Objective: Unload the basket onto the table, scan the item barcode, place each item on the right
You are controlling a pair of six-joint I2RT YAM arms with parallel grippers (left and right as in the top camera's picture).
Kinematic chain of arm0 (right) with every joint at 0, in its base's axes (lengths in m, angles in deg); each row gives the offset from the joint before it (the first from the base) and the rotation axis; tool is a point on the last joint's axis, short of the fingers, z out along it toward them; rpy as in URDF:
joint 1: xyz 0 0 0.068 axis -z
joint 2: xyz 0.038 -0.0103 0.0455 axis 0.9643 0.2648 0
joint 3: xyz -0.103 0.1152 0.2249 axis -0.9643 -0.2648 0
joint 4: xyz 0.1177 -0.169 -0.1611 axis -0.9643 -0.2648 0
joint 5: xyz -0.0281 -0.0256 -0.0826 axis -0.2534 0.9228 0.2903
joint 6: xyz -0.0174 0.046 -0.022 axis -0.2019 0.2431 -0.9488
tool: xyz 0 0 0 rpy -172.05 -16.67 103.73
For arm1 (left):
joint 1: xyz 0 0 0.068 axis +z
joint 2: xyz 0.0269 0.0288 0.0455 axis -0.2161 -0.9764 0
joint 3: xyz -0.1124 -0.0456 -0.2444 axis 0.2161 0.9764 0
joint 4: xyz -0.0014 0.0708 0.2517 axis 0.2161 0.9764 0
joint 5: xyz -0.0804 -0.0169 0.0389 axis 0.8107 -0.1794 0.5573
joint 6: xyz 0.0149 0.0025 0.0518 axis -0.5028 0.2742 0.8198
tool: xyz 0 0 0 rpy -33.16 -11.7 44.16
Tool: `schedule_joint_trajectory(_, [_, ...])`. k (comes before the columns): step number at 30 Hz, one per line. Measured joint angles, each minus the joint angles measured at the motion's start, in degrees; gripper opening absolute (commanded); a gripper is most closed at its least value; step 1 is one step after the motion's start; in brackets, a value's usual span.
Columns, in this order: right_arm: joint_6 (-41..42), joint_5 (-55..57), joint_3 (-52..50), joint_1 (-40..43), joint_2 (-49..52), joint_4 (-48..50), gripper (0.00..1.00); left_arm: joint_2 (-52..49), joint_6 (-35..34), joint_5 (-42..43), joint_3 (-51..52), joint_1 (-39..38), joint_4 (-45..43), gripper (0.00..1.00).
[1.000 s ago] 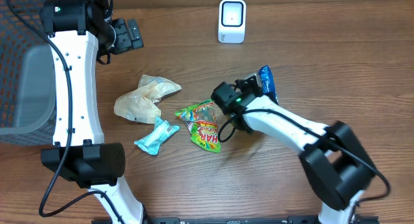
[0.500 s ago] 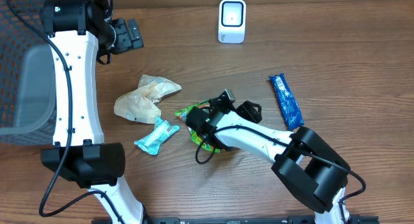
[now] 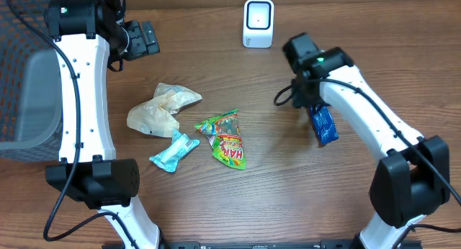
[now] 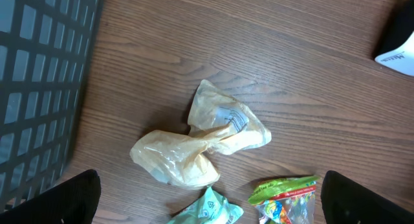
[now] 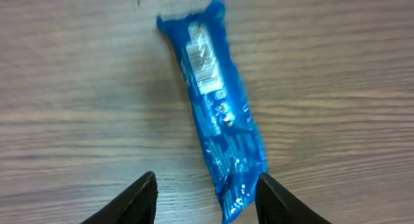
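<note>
A blue wrapped bar [image 3: 325, 127] lies flat on the wooden table at the right. In the right wrist view the blue bar [image 5: 220, 107] shows a pale label near its far end. Its near end sits between the fingers of my right gripper [image 5: 207, 179], which is open and hangs over it, with the bar close to the right finger. The white scanner [image 3: 258, 22] stands at the table's back edge. My left gripper [image 3: 148, 39] is held high at the back left. In its own view the left gripper [image 4: 208, 185] is wide open and holds nothing.
A crumpled beige bag [image 3: 162, 109], a teal packet [image 3: 174, 151] and a green candy bag [image 3: 225, 137] lie in the middle of the table. A dark wire basket [image 3: 21, 76] stands at the left edge. The scanner's corner [image 4: 398, 46] shows top right in the left wrist view.
My right gripper has opened and the blue bar now lies flat on the table. The right arm swung left over the candy bag, then back over the bar. The left arm stayed still.
</note>
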Motion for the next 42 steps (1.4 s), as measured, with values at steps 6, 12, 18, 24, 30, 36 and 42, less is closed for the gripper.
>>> schedule_joint_trajectory(6, [-4.0,0.0,-7.9,-0.9,0.0,5.2,0.49,0.0,0.0,0.0,0.0,0.0,0.0,1.0])
schedule_joint_trajectory(12, [-8.0,2.9,-13.3,-0.9,0.1,10.9,0.45,0.0,0.0,0.0,0.0,0.0,0.0,1.0])
schedule_joint_trajectory(18, [-11.3,5.3,-16.8,-0.9,0.2,16.8,0.45,0.0,0.0,0.0,0.0,0.0,0.0,1.0])
schedule_joint_trajectory(24, [-15.9,6.4,-19.0,-0.9,0.2,23.0,0.44,0.0,0.0,0.0,0.0,0.0,0.0,1.0])
schedule_joint_trajectory(30, [-19.1,9.6,-19.5,-0.9,2.9,25.3,0.44,0.0,0.0,0.0,0.0,0.0,0.0,1.0])
schedule_joint_trajectory(36, [-20.1,13.6,-19.4,-0.9,5.0,26.4,0.36,0.0,0.0,0.0,0.0,0.0,0.0,1.0])
schedule_joint_trajectory(42, [-20.3,15.6,-19.3,-0.9,5.4,26.0,0.04,0.0,0.0,0.0,0.0,0.0,0.0,1.0])
